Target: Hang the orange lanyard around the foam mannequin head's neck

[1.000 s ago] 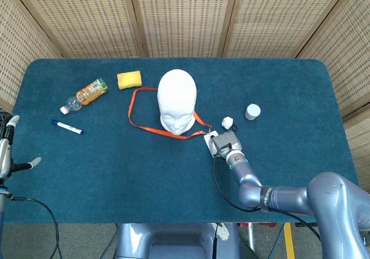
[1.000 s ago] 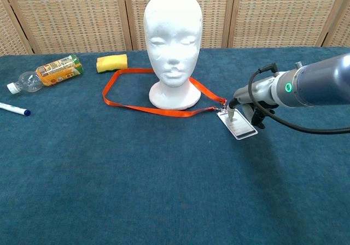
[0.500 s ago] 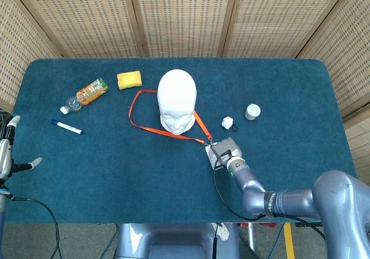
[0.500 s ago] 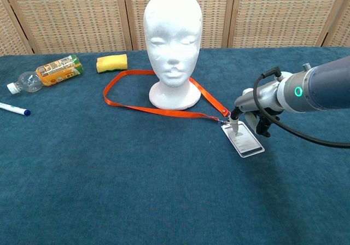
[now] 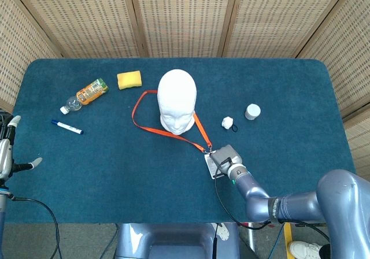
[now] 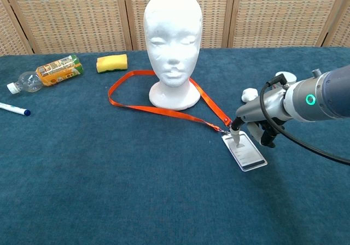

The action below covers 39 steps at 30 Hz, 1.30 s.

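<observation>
The white foam mannequin head (image 5: 176,100) (image 6: 172,37) stands upright mid-table, facing me. The orange lanyard (image 5: 201,133) (image 6: 210,98) lies flat on the cloth, looped around the head's base and not over it. Its strap ends at a clear badge (image 5: 211,165) (image 6: 247,153) in front and to the right. My right hand (image 5: 224,156) (image 6: 249,114) is over the badge, one fingertip (image 6: 236,135) pressing on its top by the clip. My left hand (image 5: 6,149) hangs at the table's left edge with fingers apart, holding nothing; it is absent from the chest view.
A drink bottle (image 5: 87,93) (image 6: 52,70), a yellow sponge (image 5: 129,79) (image 6: 111,63) and a blue-capped marker (image 5: 67,126) (image 6: 13,110) lie at the left. A small white object (image 5: 228,122) (image 6: 250,94) and a white jar (image 5: 252,111) sit right of the head.
My right hand has drawn back toward the table's front edge, dragging the badge with it. The orange loop has pulled tighter around the head's base. The left hand has not moved.
</observation>
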Available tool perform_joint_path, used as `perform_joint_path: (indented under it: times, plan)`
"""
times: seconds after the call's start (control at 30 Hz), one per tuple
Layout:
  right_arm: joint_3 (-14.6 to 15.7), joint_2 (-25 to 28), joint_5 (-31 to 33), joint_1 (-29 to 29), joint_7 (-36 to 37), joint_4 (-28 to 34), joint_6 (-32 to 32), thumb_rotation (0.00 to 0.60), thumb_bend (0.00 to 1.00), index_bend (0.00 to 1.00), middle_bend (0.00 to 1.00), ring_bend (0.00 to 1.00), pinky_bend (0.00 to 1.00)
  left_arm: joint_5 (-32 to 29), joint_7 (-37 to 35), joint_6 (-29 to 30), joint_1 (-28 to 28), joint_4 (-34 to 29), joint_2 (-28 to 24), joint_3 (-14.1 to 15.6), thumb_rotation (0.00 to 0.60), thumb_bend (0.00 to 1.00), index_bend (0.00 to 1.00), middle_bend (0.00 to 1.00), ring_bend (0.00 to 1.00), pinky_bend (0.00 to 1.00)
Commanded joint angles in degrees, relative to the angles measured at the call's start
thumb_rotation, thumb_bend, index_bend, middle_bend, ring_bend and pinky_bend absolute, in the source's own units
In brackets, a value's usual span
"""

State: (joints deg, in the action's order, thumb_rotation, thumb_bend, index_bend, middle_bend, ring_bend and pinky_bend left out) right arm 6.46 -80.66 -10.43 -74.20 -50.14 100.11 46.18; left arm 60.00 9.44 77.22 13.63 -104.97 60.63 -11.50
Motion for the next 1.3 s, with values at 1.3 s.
perform_joint_path:
  times: [1.3]
  plan:
    - [7.3, 4.3, -8.7, -1.0, 2.7, 11.8, 1.6, 0.6, 1.0, 0.26, 0.71, 0.84, 1.0, 0.2, 0.4, 0.3, -0.1, -0.3, 0.1, 0.1, 0.6, 0.1, 0.0, 0.0, 0.0, 0.0]
